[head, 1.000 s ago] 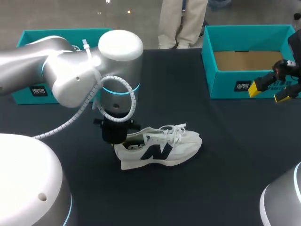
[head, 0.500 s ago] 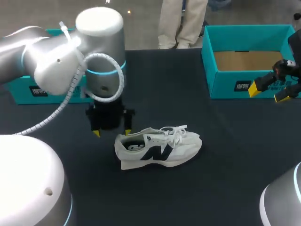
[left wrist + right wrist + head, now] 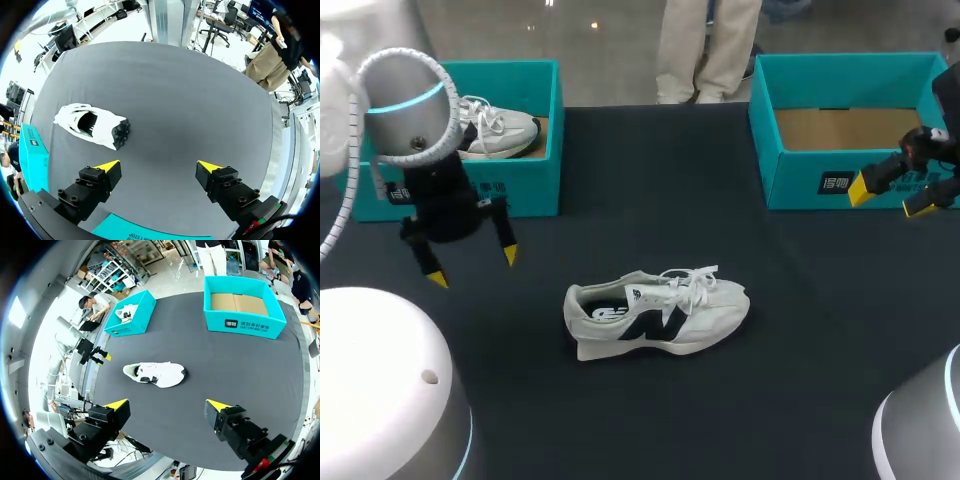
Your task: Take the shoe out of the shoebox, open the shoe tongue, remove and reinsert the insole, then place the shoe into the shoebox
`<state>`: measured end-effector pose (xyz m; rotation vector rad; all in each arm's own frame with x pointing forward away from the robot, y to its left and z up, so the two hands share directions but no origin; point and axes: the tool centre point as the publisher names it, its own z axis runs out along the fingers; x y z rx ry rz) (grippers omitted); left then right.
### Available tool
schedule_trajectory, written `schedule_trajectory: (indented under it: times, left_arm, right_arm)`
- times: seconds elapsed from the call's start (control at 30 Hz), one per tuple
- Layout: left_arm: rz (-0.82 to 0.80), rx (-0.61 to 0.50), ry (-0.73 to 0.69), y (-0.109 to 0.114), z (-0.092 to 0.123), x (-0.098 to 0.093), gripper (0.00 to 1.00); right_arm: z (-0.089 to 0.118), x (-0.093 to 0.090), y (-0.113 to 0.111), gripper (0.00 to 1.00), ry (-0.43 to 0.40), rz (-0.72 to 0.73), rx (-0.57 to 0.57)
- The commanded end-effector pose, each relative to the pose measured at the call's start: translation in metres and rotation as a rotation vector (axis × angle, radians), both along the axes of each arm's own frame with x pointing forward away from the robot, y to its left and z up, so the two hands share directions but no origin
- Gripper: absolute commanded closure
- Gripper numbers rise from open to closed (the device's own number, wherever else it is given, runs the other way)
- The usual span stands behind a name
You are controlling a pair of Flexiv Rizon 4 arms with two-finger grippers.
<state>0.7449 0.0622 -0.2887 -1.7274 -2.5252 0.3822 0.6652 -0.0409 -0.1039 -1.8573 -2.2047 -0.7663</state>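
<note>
A white shoe point(image 3: 655, 315) with a dark side logo lies on its sole in the middle of the black table point(image 3: 650, 190), toe pointing right, laces loose; nothing touches it. In the left wrist view the shoe point(image 3: 92, 125) lies ahead of the fingers, off to one side. My left gripper point(image 3: 472, 266) hangs open and empty well left of the shoe's heel, in front of the left shoebox point(image 3: 525, 185). My right gripper point(image 3: 892, 196) stands open and empty at the far right, before the empty teal shoebox point(image 3: 798, 175). The right wrist view shows the shoe point(image 3: 156, 374) far ahead of its gripper point(image 3: 167, 407).
The left teal shoebox holds a second white shoe point(image 3: 498, 128). The right box point(image 3: 242, 310) shows only its brown cardboard floor. Both boxes sit along the table's back edge.
My left gripper opened and let go of the shoe's heel, then rose and swung left toward the left shoebox. The shoe stayed put. The right arm has not moved.
</note>
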Motion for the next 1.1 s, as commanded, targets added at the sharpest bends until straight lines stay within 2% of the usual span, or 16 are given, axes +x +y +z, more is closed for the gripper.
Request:
schedule_trajectory:
  times: [0.03,0.5,0.63,0.77,0.8,0.87,1.03,1.1]
  left_arm:
    - [0.037,-0.150,-0.062,0.022,-0.001,-0.011,0.00]
    - [0.037,-0.150,-0.062,0.022,-0.001,-0.011,0.00]
    - [0.145,-0.349,-0.012,0.024,0.010,-0.010,0.00]
    - [0.331,-0.519,0.049,0.031,0.014,-0.013,0.00]
    - [0.365,-0.562,0.101,0.034,0.014,-0.014,0.00]
    - [0.453,-0.619,0.102,0.038,0.012,-0.018,0.00]
    - [0.589,-0.765,0.208,0.046,0.006,-0.030,0.00]
    - [0.658,-0.781,0.234,0.048,0.003,-0.033,0.00]
  right_arm:
    - [0.000,0.003,0.001,0.00,0.005,0.001,-0.002]
    - [0.000,0.003,0.001,0.00,0.005,0.001,-0.002]
    - [0.000,0.003,0.001,0.00,0.005,0.001,-0.002]
    - [0.000,0.003,0.001,0.00,0.005,0.001,-0.002]
    - [0.000,0.003,0.001,0.00,0.005,0.001,-0.002]
    - [0.000,0.003,0.001,0.00,0.005,0.001,-0.002]
    - [0.000,0.003,0.001,0.00,0.005,0.001,-0.002]
    - [0.000,0.003,0.001,0.00,0.005,0.001,-0.002]
